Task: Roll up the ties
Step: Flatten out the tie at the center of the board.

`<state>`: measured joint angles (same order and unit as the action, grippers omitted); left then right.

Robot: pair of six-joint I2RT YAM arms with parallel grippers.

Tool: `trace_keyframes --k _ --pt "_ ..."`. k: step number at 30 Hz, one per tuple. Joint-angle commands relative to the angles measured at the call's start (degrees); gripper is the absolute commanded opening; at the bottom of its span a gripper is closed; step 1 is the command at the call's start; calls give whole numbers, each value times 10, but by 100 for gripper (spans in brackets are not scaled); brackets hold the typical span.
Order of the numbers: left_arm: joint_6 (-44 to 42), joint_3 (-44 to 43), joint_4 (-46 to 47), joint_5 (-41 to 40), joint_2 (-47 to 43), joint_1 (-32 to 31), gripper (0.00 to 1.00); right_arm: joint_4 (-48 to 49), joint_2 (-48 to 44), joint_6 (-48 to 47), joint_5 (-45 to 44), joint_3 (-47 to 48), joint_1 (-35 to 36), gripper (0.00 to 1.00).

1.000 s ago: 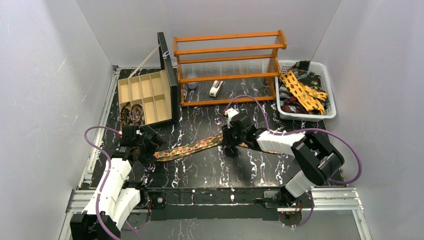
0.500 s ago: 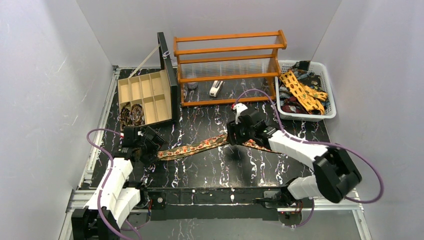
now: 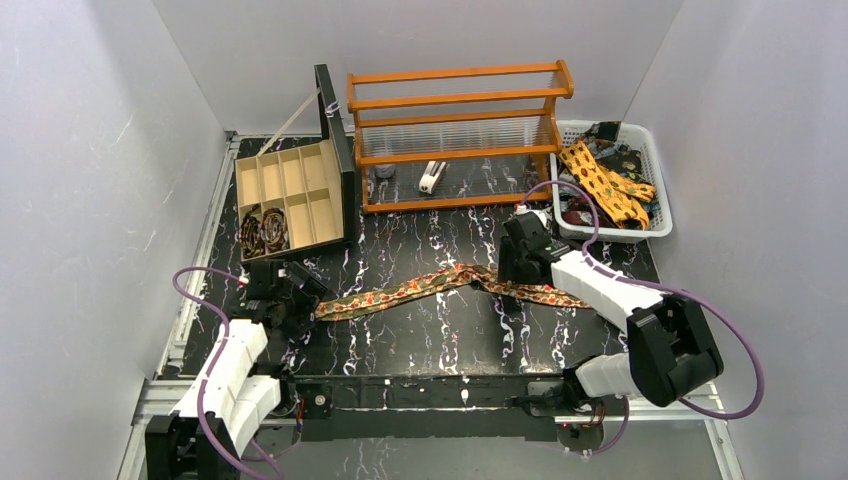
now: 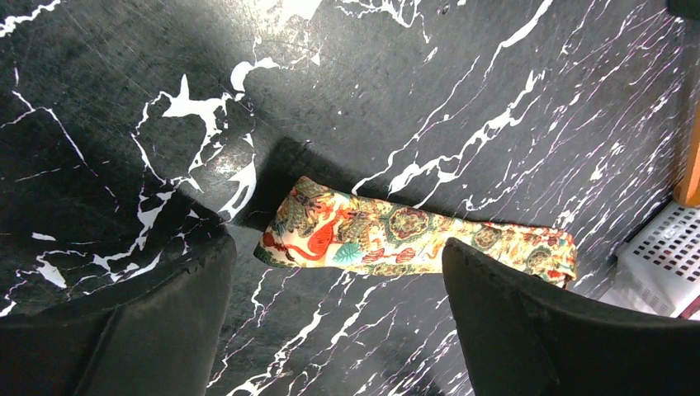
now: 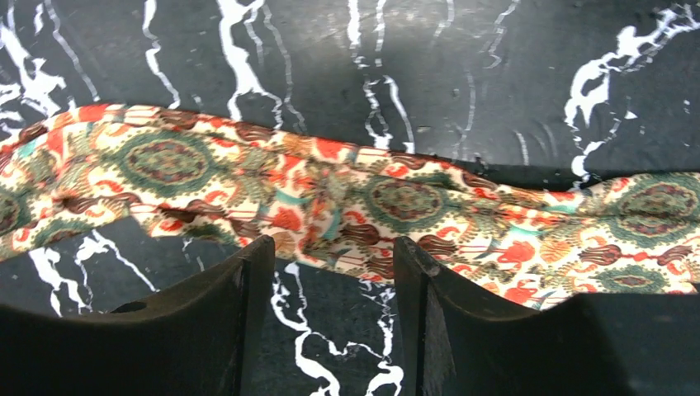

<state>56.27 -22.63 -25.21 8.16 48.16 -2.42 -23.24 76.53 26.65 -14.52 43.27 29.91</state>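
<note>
Left gripper [image 4: 337, 276] stood low over the left side of the black marbled table [image 3: 430, 345] with its jaws wide apart. It held nothing. The pointed end of the brown-red patterned tie [image 4: 388, 239] lay flat on the table in the gap between the two fingers and touched neither of them.

Right gripper [image 5: 330, 260] stood right of centre with its jaws partly apart, set across the near edge of the same tie. The fabric was puckered into small folds between the fingers [image 5: 239, 297], and bare table showed in the gap just below it. Contact between the pads and the fabric could not be determined; the jaws were not closed on it.

In the top view the tie ran as one long strip from the left gripper across the middle of the table, rose in a slight hump just left of the right gripper, and continued beside the right arm.

An open compartment box [image 3: 300, 185] stood at the far left, with two coiled ties [image 3: 262, 230] in its nearest left compartments. An orange wooden rack [image 3: 455, 105] stood at the back. A white basket [image 3: 660, 228] at the far right held loose ties [image 3: 605, 185], a yellow one uppermost.
</note>
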Motion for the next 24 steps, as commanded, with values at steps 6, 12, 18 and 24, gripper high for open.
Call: trace_keyframes --k 6,12,18,24 --pt "-5 -4 -10 -31 -17 2 91 82 48 -50 66 -30 -59 60" --pt "-12 9 0 -44 0 3 84 80 96 -120 97 7 -69 47" --pt "-21 14 34 -56 19 3 67 77 89 -158 87 8 -69 45" --pt "-42 6 16 -74 28 3 57 93 61 -188 61 -5 -69 45"
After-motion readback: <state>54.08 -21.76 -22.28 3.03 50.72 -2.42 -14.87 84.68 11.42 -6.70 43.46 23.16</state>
